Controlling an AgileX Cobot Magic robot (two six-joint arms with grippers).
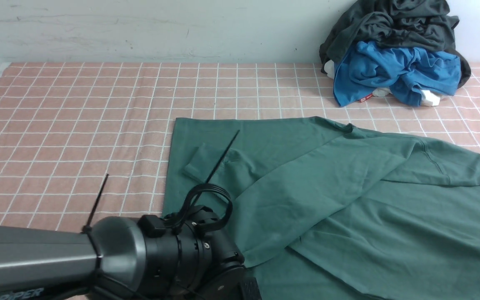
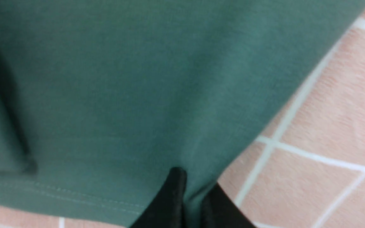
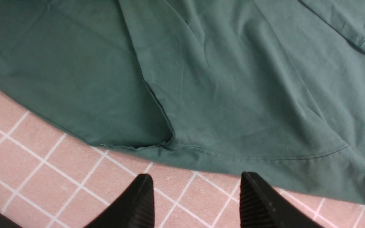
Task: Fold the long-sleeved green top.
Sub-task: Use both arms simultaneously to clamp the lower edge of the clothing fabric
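The green long-sleeved top (image 1: 306, 187) lies spread over the middle and right of the checked cloth. One sleeve is folded across its body, with the cuff (image 1: 194, 166) near the left edge. My left arm (image 1: 119, 254) reaches in at the near left corner of the top, and its gripper is hidden below the front view. In the left wrist view my left gripper (image 2: 195, 190) is shut on the top (image 2: 122, 79) at its stitched hem. My right gripper (image 3: 196, 177) stands open over bare cloth, just short of the top's hem (image 3: 233, 155).
A pile of clothes sits at the back right against the wall: a dark charcoal-grey garment (image 1: 390, 25) on top of a bright blue one (image 1: 394, 75). The pink checked cloth (image 1: 77, 125) covers the whole surface.
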